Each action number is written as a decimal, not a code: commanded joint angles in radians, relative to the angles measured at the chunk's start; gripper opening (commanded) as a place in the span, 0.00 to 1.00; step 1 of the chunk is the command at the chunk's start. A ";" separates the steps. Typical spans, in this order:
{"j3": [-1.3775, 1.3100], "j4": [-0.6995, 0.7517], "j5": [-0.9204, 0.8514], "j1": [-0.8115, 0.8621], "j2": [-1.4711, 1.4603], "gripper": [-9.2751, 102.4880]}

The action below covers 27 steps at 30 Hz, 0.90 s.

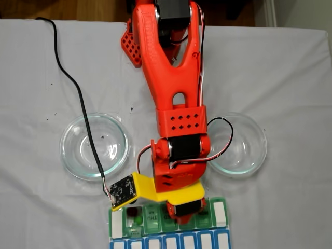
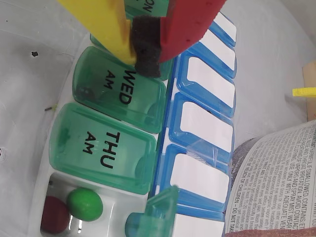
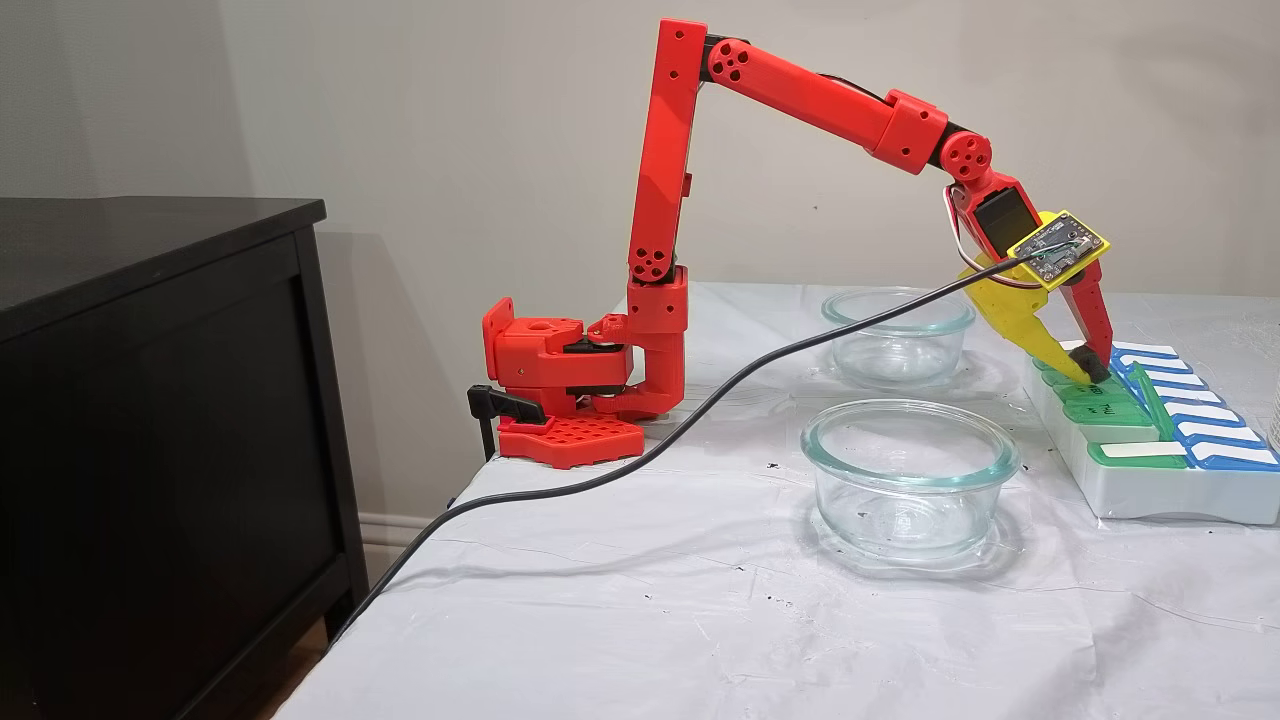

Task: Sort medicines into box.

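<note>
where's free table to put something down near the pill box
Bare cloth lies in front of the near glass dish, and between the two dishes and the arm's base. It is crowded at the pill organizer, where the gripper sits and a black cable crosses.

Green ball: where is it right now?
Wrist view, bottom left: the green ball sits in the box's open compartment beside the dark red ball, just below the THU AM lid.

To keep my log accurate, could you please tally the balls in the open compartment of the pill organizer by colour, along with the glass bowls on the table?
Green balls: 1
Dark red balls: 1
Glass bowls: 2
Total: 4
</note>
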 commanded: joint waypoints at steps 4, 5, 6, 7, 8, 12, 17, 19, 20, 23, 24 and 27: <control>0.046 -0.046 -0.003 0.015 0.064 0.08; 0.046 -0.048 -0.006 0.020 0.067 0.08; 0.046 -0.048 -0.011 0.023 0.069 0.08; 0.048 -0.048 -0.018 0.026 0.072 0.08; 0.049 -0.049 -0.029 0.031 0.074 0.08; 0.077 -0.069 -0.075 0.049 0.087 0.08; 0.120 -0.074 -0.127 0.075 0.112 0.08; 0.133 -0.089 -0.132 0.092 0.115 0.08; 0.141 -0.101 -0.135 0.101 0.115 0.08; 0.147 -0.114 -0.150 0.121 0.097 0.08; 0.155 -0.121 -0.155 0.126 0.092 0.08; 0.209 -0.166 -0.169 0.133 0.115 0.08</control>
